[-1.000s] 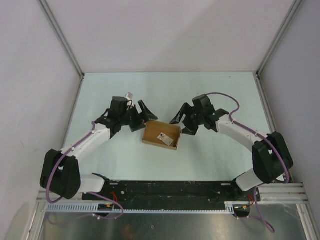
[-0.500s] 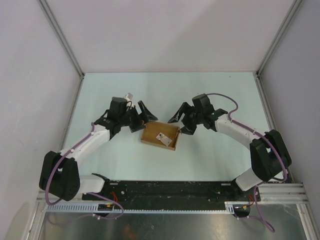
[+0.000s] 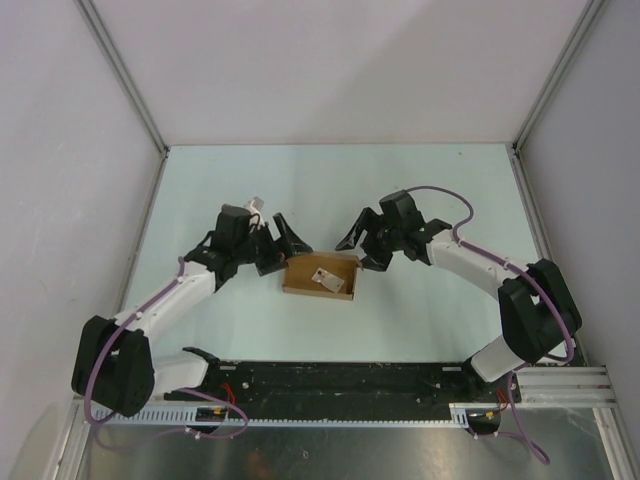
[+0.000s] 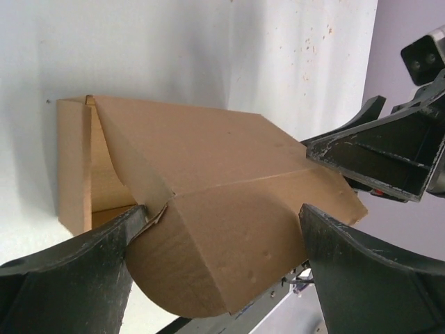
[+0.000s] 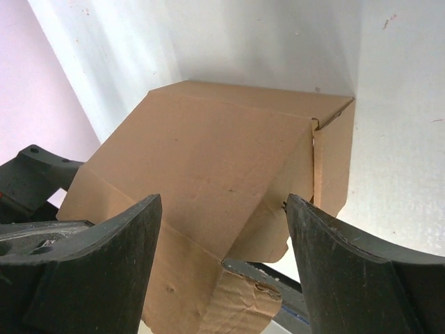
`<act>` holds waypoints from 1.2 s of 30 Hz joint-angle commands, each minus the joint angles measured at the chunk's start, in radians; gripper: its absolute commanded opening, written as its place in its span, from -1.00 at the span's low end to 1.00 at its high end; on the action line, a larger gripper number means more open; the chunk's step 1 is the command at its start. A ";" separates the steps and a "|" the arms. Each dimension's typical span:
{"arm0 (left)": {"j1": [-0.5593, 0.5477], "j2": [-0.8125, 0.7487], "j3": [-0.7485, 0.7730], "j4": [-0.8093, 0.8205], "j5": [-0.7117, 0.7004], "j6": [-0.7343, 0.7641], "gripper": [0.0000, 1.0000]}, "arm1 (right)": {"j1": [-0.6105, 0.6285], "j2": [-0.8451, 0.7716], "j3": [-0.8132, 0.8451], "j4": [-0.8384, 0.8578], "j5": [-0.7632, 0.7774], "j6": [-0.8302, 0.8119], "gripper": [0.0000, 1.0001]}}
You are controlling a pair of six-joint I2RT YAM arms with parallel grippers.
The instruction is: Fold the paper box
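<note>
Top external view: we see the paper box point(image 3: 320, 277), an open brown tray with a small white packet point(image 3: 322, 274) inside, resting mid-table point(image 3: 420, 190) between the arms. We find the left gripper point(image 3: 286, 250) and right gripper point(image 3: 358, 252) at its opposite ends, jaws spread apart.

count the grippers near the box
2: the left gripper at the paper box's left end, the right gripper at its right end, both open.
</note>
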 commanded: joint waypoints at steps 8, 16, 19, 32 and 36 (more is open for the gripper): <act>-0.006 -0.083 -0.091 0.014 0.028 0.033 0.92 | 0.054 -0.038 0.037 -0.068 0.118 -0.067 0.53; -0.006 -0.136 -0.137 0.011 0.041 0.043 0.92 | 0.074 -0.058 0.037 -0.108 0.154 -0.093 0.53; -0.006 -0.151 -0.147 0.003 0.044 0.051 0.92 | 0.079 -0.070 0.037 -0.131 0.163 -0.109 0.53; -0.006 -0.166 -0.186 -0.024 0.038 0.086 0.92 | 0.114 -0.060 0.037 -0.203 0.227 -0.145 0.53; -0.006 -0.185 -0.202 -0.033 0.033 0.091 0.92 | 0.125 -0.055 0.037 -0.210 0.243 -0.148 0.53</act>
